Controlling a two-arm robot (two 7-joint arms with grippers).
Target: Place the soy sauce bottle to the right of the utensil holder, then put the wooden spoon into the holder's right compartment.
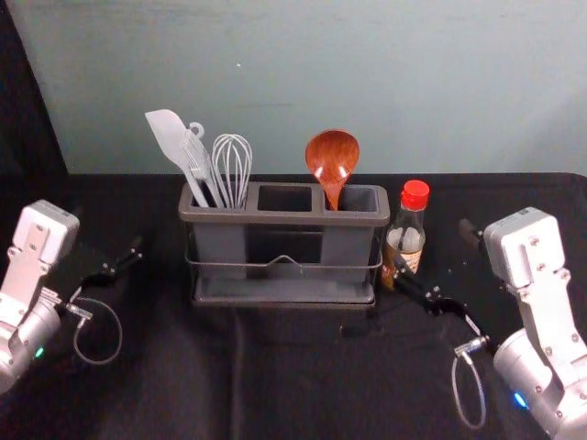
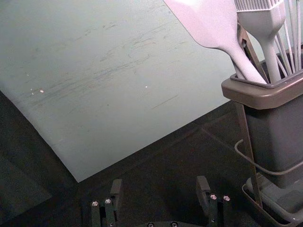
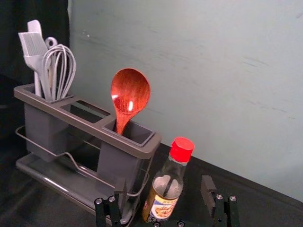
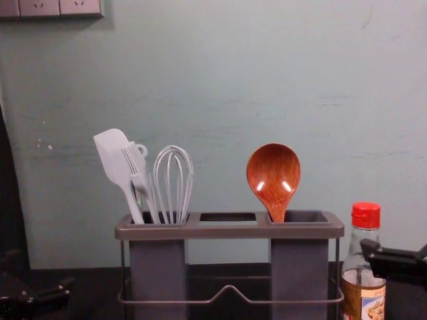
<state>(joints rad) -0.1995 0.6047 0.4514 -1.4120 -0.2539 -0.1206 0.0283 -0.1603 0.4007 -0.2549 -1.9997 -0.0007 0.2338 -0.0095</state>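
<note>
The soy sauce bottle (image 1: 405, 235) is placed upright on the black-covered tabletop (image 1: 284, 385), just beside the utensil holder (image 1: 275, 218), on its right side. It is closed by a red cap (image 1: 415, 193), and a label is seen on its lower part.

The wooden spoon (image 1: 332, 158) is already put into the right compartment (image 1: 365, 198) of the holder, with its bowl up and its handle going down inside. It is held there by the compartment only, near the divider of the middle one.

The right claw (image 1: 433, 246) is positioned at the bottle, from the right. It is opened wide; in the right wrist view the bottle is seen between its two fingers, closer to one of them, but it is not gripped. Whether the bottle is touched by a finger cannot be told.

The left claw (image 1: 108, 231) is kept apart, to the left of the holder. It is also opened wide, and nothing is held by it.

In the left compartment, a pale spatula (image 1: 169, 136), a brush (image 2: 262, 23) and a whisk (image 1: 231, 163) are stood together, with their heads up.
</note>
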